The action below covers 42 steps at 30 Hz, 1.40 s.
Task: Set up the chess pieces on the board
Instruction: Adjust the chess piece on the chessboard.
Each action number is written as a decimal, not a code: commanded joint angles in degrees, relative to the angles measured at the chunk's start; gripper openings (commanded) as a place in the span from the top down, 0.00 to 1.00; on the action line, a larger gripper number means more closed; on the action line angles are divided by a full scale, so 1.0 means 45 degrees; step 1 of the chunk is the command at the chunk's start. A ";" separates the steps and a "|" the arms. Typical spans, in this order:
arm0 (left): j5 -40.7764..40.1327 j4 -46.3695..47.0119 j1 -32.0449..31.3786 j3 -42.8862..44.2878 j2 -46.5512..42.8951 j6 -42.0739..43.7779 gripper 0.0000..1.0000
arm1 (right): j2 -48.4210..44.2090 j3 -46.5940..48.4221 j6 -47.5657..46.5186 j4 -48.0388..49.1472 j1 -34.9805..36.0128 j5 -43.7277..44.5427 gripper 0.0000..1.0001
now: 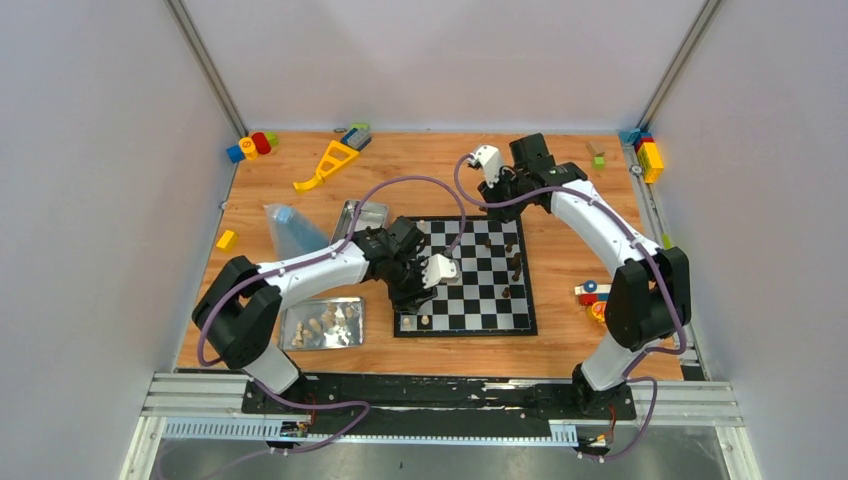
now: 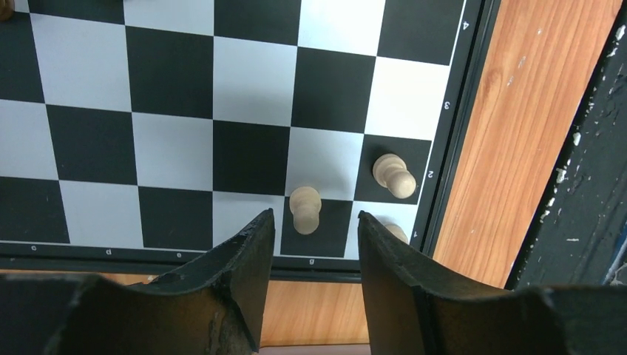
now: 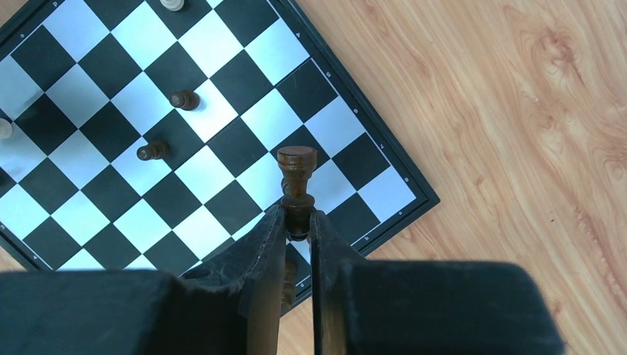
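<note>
Where pale walls (image 1: 440,60) hem the wooden table (image 1: 575,345), the board (image 1: 478,292) lies flat.

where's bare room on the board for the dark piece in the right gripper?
Free: the squares at the board corner below the right gripper, between its dark piece and the two dark pieces farther in. The wood table past that corner is bare too. Crowded: the board's near corner under the open left gripper, where cream pieces stand close together.

The board's (image 2: 441,140) border shows the numbers 4, 3, 2, 1 and the letter g.
</note>
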 commanded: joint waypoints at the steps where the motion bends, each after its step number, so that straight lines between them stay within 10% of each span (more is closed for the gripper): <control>1: -0.0213 0.0200 -0.0159 0.0818 0.0303 -0.0063 0.49 | -0.0743 -0.0214 0.0310 0.0157 -0.0031 -0.0339 1.00; 26: 0.0179 -0.0103 -0.0713 0.1370 0.1154 -0.0244 0.94 | -0.1025 -0.0667 0.0379 0.0248 -0.0099 -0.0346 1.00; 34: -0.0021 -0.0104 -0.0942 0.1470 0.1374 -0.0329 0.91 | -0.1089 -0.0760 0.0339 0.0233 -0.0123 -0.0280 1.00; 42: -0.0547 0.0109 -0.0946 0.1479 0.1239 -0.0620 0.63 | -0.1281 -0.1007 0.0249 0.0209 -0.0142 -0.0324 1.00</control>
